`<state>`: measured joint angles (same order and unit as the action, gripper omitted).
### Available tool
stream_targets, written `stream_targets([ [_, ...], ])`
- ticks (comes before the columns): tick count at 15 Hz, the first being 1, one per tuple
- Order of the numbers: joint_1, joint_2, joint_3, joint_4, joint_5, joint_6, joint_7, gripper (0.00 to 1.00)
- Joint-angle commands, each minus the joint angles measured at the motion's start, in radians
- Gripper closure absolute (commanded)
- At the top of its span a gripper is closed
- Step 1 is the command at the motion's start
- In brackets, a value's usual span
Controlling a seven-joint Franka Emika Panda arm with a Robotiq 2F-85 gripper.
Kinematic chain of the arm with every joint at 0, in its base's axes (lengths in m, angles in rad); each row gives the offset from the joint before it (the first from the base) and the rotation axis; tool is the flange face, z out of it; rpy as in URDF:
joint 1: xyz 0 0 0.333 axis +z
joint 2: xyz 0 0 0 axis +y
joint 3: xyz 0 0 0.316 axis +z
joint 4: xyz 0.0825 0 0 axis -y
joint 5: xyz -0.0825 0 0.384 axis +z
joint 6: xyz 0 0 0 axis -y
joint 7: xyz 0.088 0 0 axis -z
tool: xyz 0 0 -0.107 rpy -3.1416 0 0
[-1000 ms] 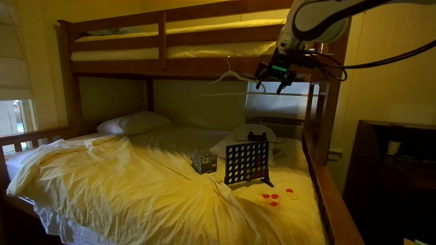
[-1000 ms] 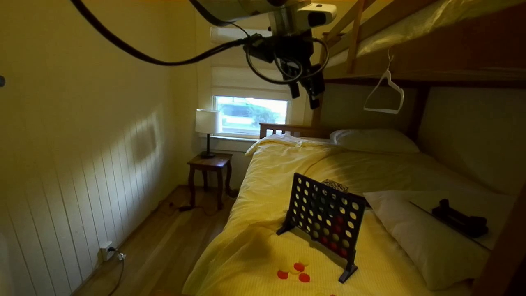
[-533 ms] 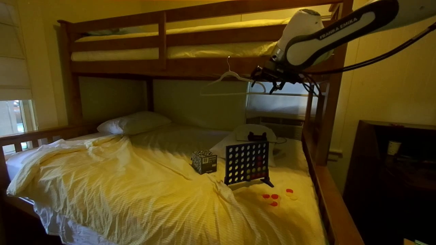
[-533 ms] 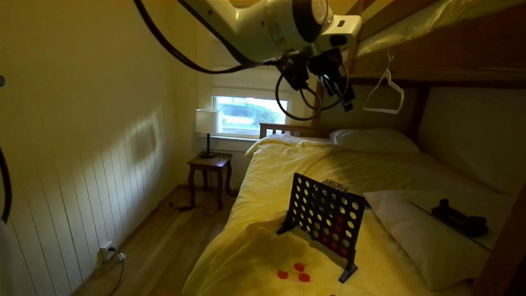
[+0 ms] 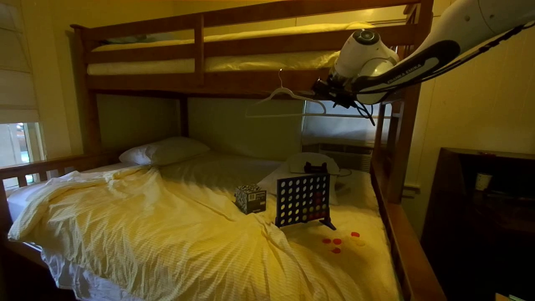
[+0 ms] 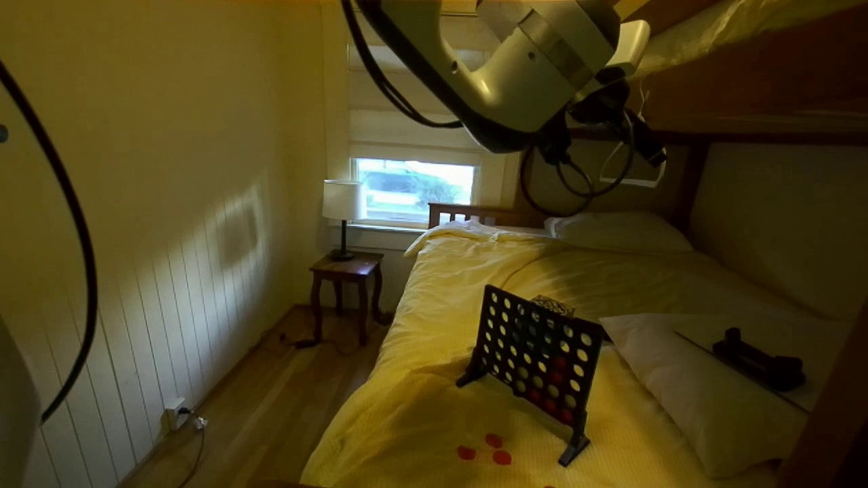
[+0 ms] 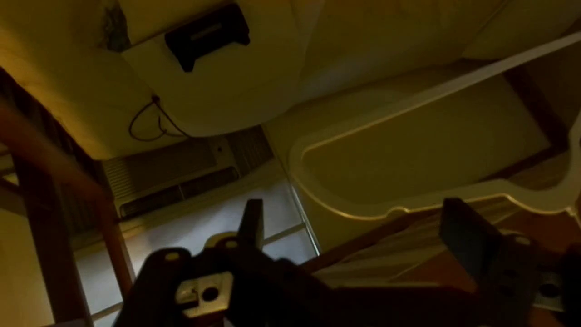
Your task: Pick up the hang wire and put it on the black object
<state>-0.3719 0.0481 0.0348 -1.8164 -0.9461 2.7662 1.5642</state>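
Observation:
The hang wire, a pale hanger [image 5: 281,89], hangs in front of the upper bunk's lower rail; what its hook rests on is unclear. It also shows in an exterior view [image 6: 634,181], partly hidden by the arm, and large in the wrist view [image 7: 426,95]. My gripper [image 5: 328,95] is beside the hanger's near end, also in an exterior view [image 6: 656,157]. In the wrist view the gripper [image 7: 354,203] is open and empty; the hanger's rounded end shows beyond and between the fingertips. The black object, an upright holed grid [image 5: 303,198], stands on the bed, also in an exterior view [image 6: 536,356].
The upper bunk rail [image 5: 242,83] and bunk post [image 5: 401,125] are close to the arm. On the bed are a dark patterned box [image 5: 250,200], red discs [image 5: 337,241], and a pillow [image 6: 705,393] with a black holder [image 6: 758,359] by it.
The arm has swung toward the hanger, and the gripper has tilted from pointing down to pointing more sideways. The hanger and the black grid have not moved.

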Motion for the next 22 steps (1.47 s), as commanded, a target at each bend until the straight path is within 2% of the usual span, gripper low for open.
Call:
stream_targets([
  [1, 0.042, 0.095, -0.006, 0.147, -0.268, -0.099, 0.270, 0.00],
  [3, 0.067, 0.122, 0.005, 0.159, -0.386, -0.165, 0.387, 0.00],
  [7, 0.113, 0.179, 0.010, 0.176, -0.475, -0.267, 0.476, 0.00],
  [8, 0.121, 0.187, 0.008, 0.178, -0.480, -0.284, 0.478, 0.00],
  [9, 0.180, 0.189, -0.057, 0.178, -0.464, -0.283, 0.452, 0.00],
  [12, 0.212, 0.208, -0.097, 0.191, -0.481, -0.280, 0.466, 0.00],
  [22, 0.237, 0.230, -0.154, 0.212, -0.462, -0.295, 0.452, 0.00],
])
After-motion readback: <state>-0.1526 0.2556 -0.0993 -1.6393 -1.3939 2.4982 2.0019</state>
